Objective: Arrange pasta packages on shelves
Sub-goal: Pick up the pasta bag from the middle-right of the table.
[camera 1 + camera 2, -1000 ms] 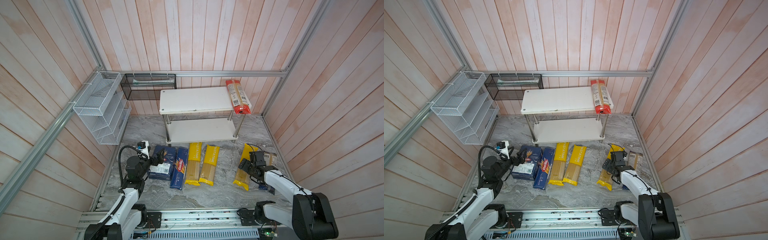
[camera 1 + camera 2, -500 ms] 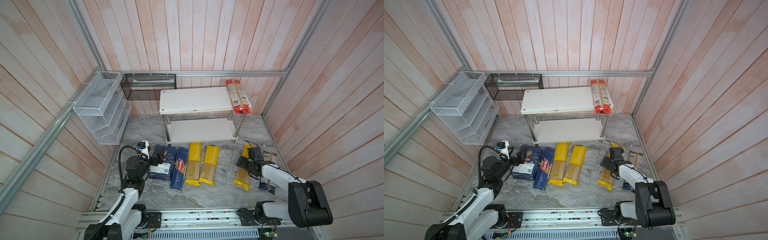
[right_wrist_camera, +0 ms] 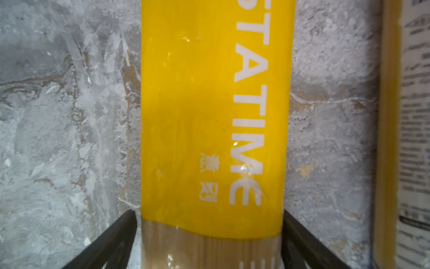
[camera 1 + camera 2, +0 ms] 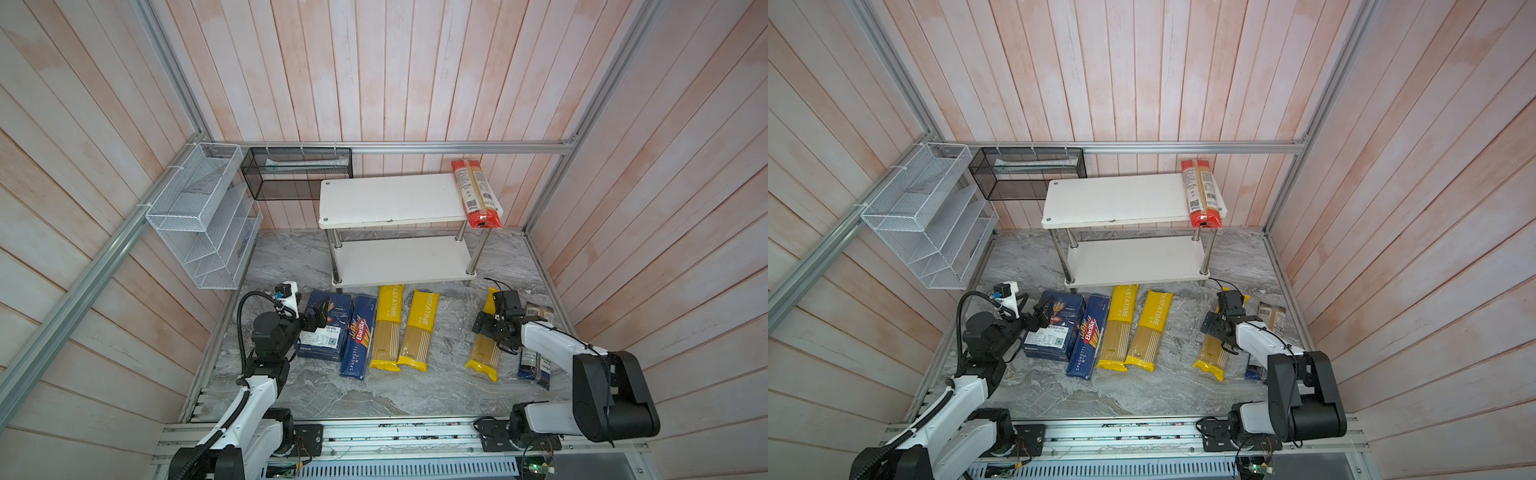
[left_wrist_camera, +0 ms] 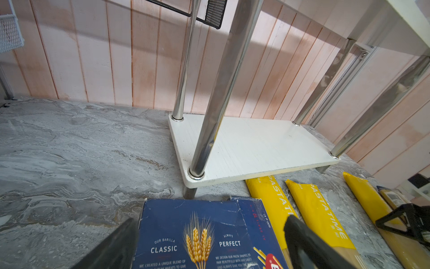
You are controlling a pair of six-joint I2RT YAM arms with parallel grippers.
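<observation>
Right gripper [image 3: 208, 215] was spread wide open, one finger on each side of a yellow spaghetti bag [image 3: 197, 116] lying flat on the grey marble floor [image 3: 58, 116], and as far as I could see it wasn't clamped on it. Left gripper [image 5: 210, 220] was open too, hovering over the wide blue box [image 4: 328, 332]. Next to that box sat a narrower blue pack [image 4: 357, 338], then two more yellow bags [image 4: 388, 328] side by side, all in front of the white rack [image 4: 386, 199]. A clear bag with a dark end [image 4: 536, 368] lay just beside the right arm. The red-ended bag [image 4: 476, 193] was up on the rack, at the right end of the top board, sticking out over the front edge.
</observation>
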